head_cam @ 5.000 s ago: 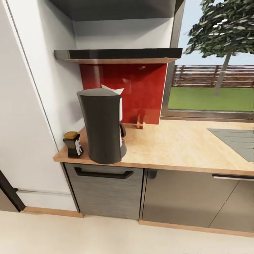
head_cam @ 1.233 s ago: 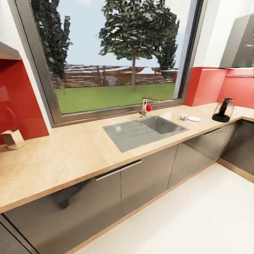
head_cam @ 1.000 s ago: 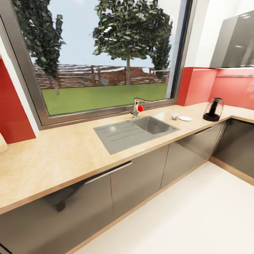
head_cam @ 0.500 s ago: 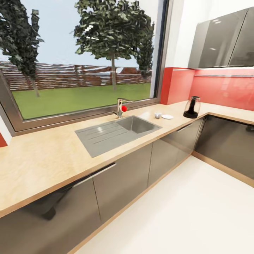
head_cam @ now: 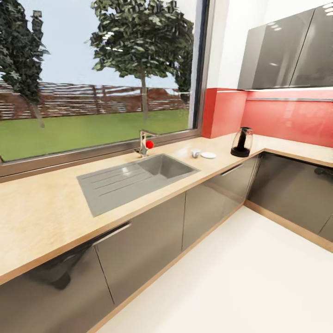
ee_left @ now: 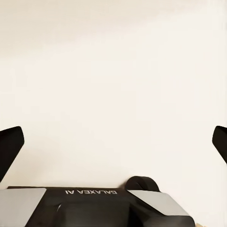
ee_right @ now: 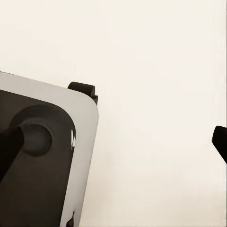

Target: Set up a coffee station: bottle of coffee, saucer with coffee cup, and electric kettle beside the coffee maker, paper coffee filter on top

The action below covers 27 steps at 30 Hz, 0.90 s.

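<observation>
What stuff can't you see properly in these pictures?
- Coffee cup, head view: too small and far to show its handle or whether anything is inside.
- Saucer, head view: tiny; whether it touches the cup is unclear.
- Electric kettle, head view: too far to tell if it holds water.
- Countertop, head view: cut off by the left and right picture edges.

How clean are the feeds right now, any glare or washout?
Head view: sharp, with glossy reflections on the wall cabinets and red backsplash; the electric kettle is small but distinct. Both wrist views: pale floor nearly washed out, featureless.
</observation>
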Motion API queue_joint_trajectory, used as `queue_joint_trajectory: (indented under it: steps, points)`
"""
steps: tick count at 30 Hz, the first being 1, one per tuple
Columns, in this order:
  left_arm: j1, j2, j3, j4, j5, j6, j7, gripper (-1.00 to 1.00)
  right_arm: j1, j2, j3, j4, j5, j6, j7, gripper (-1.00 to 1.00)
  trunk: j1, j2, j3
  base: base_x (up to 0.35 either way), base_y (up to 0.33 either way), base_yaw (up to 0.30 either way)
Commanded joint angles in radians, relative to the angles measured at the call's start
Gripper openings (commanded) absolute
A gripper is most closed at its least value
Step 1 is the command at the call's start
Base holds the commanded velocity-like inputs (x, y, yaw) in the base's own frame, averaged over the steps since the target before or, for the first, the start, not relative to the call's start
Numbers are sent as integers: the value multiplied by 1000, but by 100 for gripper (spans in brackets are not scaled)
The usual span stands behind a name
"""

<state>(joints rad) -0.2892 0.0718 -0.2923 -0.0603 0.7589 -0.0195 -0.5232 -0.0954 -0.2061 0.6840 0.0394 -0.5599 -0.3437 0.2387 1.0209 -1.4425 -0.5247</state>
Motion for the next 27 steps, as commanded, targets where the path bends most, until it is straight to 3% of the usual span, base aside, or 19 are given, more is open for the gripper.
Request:
queue_joint_trajectory:
  steps: [1,27]
  points:
    - [-1,0,-8,1,8,-2,-3,100,-1,1,6,4,-11,-5,8,100,0,0,-1,189,-265,-1]
    - [-1,3,-7,1,8,-2,-2,100,-1,1,6,4,-11,-5,8,100,0,0,-1,241,-233,0]
